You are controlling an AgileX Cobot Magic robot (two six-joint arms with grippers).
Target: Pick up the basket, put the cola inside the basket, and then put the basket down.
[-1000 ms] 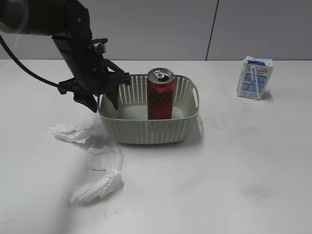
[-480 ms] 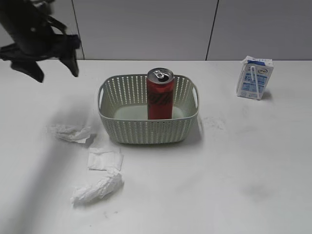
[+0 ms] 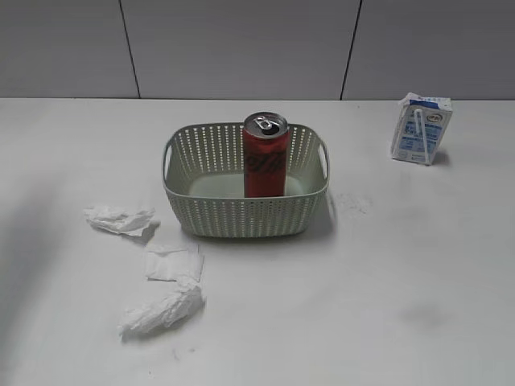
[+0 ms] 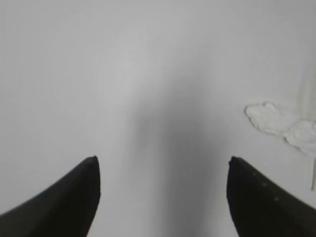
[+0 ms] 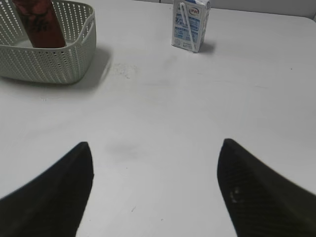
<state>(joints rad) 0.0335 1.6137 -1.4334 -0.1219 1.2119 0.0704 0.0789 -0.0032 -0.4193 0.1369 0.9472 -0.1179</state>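
The pale green basket (image 3: 241, 211) stands on the white table at the middle. The red cola can (image 3: 265, 161) stands upright inside it. Both also show at the top left of the right wrist view, the basket (image 5: 54, 61) with the can (image 5: 42, 24) in it. Neither gripper shows in the exterior view. My left gripper (image 4: 163, 160) is open and empty over bare table, with crumpled tissue to its right. My right gripper (image 5: 155, 145) is open and empty over bare table, well short of the basket.
A blue-and-white drink carton (image 3: 420, 129) stands at the far right, also in the right wrist view (image 5: 189, 25). Crumpled white tissues (image 3: 121, 219) (image 3: 161, 310) and a flat one (image 3: 173, 262) lie left of the basket; one shows in the left wrist view (image 4: 281, 123).
My left arm has drawn up and to the left away from the basket's left handle and has left the exterior view. The basket and can have stayed put.
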